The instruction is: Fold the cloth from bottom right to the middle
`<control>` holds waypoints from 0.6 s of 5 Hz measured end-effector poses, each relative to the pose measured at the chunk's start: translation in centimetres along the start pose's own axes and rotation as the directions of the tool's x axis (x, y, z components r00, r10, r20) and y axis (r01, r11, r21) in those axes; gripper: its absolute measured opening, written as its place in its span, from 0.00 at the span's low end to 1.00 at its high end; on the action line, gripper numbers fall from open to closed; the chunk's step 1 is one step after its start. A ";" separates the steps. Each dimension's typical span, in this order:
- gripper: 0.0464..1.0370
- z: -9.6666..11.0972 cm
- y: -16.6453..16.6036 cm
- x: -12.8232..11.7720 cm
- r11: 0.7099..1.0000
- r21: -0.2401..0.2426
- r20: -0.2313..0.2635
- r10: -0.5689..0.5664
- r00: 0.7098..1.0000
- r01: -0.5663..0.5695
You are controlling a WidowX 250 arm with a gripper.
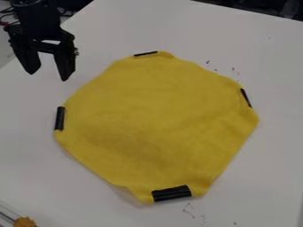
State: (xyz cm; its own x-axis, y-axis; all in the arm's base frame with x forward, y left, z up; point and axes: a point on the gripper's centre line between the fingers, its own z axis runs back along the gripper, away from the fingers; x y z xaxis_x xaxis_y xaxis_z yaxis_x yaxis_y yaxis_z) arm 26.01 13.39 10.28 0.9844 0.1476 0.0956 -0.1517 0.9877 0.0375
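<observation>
Camera view: cloth (154, 119) lies lower right of hand (49, 76).

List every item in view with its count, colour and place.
Cloth: one, yellow, spread over the middle of the table
Strips: four, black, at the cloth's top, right, bottom and left edges
Table: one, white, under the cloth
Small marks: several, dark, on the table off the cloth's upper right and bottom
Knobbly piece: one, orange-brown, bottom left corner
Arm: one, black, upper left
Gripper: one, black, open, upper left of the cloth
</observation>
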 end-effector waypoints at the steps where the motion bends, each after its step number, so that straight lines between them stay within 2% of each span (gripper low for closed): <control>1: 0.96 -0.8 -0.1 -0.3 1.000 -0.010 -0.029 -0.003 1.000 0.003; 2: 0.96 0.3 -2.4 -1.9 0.995 -0.009 -0.061 -0.103 0.993 0.102; 3: 0.96 0.5 -5.3 -3.6 0.974 -0.014 -0.101 -0.224 0.969 0.224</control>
State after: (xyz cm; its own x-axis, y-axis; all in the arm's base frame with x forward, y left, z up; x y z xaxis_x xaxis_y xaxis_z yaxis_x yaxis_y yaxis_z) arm 23.21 7.63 10.25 0.9972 -0.0734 -0.0162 0.0741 0.9963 0.0445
